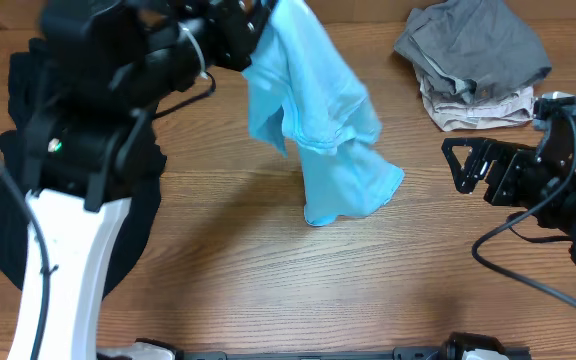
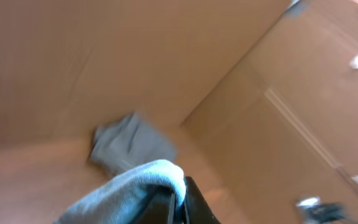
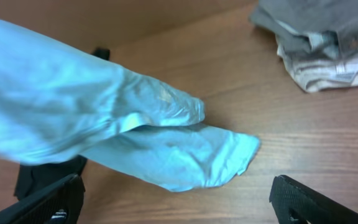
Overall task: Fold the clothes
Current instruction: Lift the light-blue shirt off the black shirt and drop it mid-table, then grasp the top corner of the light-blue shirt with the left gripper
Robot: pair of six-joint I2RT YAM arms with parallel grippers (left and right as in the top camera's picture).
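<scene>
Two jaws of the right pincer (image 1: 458, 166) are spread wide, and nothing is held. Farther out, a thin, soft blue shirt (image 1: 313, 110) is hung in a crumpled drape, its hem touching the wooden bench (image 1: 268, 290). Its top is pinched in the closed left pincer (image 1: 251, 40); from so bunched a grip, a slip or a twisted lay-down is risked. Farthest, a folded grey-and-beige pile (image 1: 473, 65) is stacked.
</scene>
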